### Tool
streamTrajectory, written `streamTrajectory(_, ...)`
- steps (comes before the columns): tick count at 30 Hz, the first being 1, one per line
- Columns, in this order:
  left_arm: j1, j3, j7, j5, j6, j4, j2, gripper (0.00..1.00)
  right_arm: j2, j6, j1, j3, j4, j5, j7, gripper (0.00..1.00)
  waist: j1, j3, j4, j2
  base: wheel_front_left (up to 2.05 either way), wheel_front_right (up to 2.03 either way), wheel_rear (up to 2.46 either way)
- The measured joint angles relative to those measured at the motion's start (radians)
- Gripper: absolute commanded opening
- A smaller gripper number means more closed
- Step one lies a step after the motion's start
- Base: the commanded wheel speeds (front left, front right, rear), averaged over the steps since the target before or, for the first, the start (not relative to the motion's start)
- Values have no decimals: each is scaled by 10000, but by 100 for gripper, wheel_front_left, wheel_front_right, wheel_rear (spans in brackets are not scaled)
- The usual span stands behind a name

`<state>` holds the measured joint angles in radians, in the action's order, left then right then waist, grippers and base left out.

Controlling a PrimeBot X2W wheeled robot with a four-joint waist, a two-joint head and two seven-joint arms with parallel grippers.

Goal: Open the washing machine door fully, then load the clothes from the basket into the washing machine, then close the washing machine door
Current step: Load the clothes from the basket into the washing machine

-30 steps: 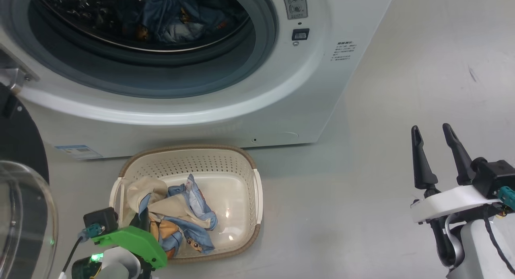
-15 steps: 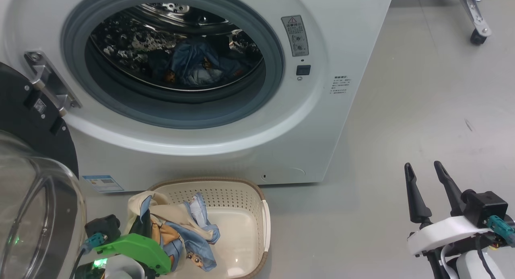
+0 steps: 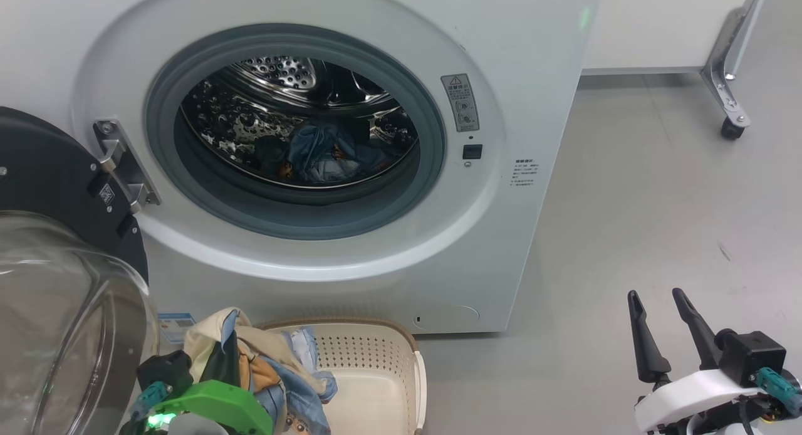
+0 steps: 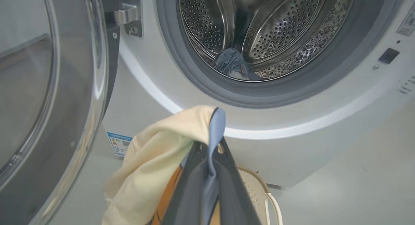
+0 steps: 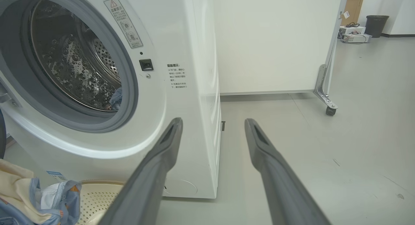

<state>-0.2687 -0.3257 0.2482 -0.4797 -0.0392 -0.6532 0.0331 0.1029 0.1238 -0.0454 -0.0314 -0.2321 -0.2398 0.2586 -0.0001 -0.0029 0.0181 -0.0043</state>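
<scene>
The white washing machine stands with its door swung open to the left, the glass bowl bulging toward me. One blue garment lies in the steel drum. My left gripper is shut on a bundle of cream and light-blue clothes, held up over the left rim of the cream basket, below the drum opening. The basket's bare floor shows to the right of the bundle. My right gripper hovers open and empty over the floor, right of the machine.
A white panel on a metal leg with a caster wheel stands behind the machine on the right. Grey floor stretches right of the machine. A dark bin and boxes sit far off. The open door crowds the left side.
The head camera has tilted up, bringing the whole drum opening into view. My left gripper has lifted the clothes bundle up out of the basket. The right gripper stays open.
</scene>
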Motion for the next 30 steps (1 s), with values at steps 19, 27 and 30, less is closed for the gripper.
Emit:
streamTrajectory(19, 1128, 263, 0, 966, 339, 2382, 8, 0, -61, 0, -148, 13, 159, -59, -2, 100, 0, -246, 41, 0, 0, 0, 0)
streamTrajectory(27, 1407, 278, 0, 1147, 416, 3074, 12, 0, -65, 0, -151, 10, 182, -69, -2, 100, 0, -331, 39, 0, 0, 0, 0)
streamTrajectory(30, 1527, 280, 0, 1191, 418, 3308, 13, 0, -69, 0, -153, 4, 186, -69, -2, 100, 0, -364, 26, 0, 0, 0, 0)
